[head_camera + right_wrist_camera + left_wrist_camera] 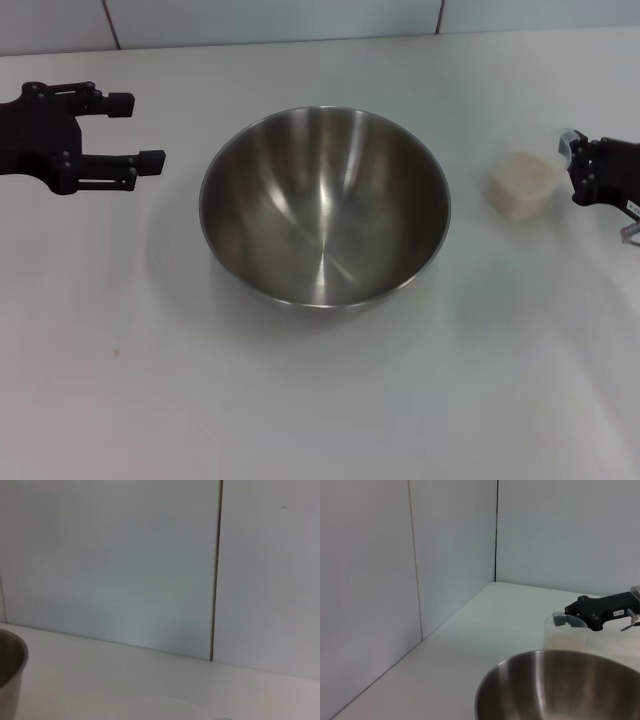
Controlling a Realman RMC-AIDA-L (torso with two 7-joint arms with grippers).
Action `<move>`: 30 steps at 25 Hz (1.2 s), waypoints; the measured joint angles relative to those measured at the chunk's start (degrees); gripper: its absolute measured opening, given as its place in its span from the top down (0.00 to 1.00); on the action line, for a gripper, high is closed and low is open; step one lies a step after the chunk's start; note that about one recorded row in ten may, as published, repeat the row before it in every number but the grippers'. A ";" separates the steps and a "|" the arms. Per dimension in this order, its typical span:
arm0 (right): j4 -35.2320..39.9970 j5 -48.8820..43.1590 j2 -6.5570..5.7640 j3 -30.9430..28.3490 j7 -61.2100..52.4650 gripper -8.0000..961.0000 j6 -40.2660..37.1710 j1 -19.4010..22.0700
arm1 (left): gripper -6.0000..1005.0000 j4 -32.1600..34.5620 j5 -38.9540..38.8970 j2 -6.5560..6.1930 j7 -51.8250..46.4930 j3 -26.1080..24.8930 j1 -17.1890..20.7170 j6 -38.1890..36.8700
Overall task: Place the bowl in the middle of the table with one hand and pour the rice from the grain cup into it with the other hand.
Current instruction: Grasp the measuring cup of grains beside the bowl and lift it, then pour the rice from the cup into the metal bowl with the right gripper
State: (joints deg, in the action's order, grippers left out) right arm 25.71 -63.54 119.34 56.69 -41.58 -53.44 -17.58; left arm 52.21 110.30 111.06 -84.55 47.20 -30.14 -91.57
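**With the bowl set, the grain cup is gripped**

While the bowl [324, 205] sits empty near the middle of the table [300, 400], the grain cup [521, 184] stands upright to its right, rice [519, 192] inside. The right end effector [578, 170] is level at the cup; its fingers are closed on the cup's wall. It should keep its grip, lift clear of the rim, then tip slowly. The left end effector [128, 130] hovers level left of the bowl, fingers spread, holding nothing.

grain cup [521, 185] right of bowl [324, 205]
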 joint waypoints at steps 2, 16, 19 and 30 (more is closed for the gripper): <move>1.09 0.00 0.01 -0.05 1.49 0.98 -1.33 0.05 | 0.19 0.00 0.00 0.00 0.00 -0.01 0.00 0.00; 14.06 -2.55 0.06 4.00 12.29 0.98 -8.35 -0.19 | 0.19 0.91 -0.01 0.49 -0.75 0.44 0.69 -1.04; 16.60 -2.56 0.05 6.35 14.00 0.98 -8.00 -0.45 | 0.19 1.24 -0.01 0.75 -0.82 0.44 0.74 -1.24; 23.88 -2.28 0.23 14.41 26.01 0.97 -6.70 -0.30 | 0.19 1.41 0.00 0.92 -1.64 0.53 0.79 -2.21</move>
State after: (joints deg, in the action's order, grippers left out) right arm 49.58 -65.82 119.58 71.10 -15.57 -60.14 -17.88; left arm 53.61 110.29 111.98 -86.19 47.73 -29.35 -93.79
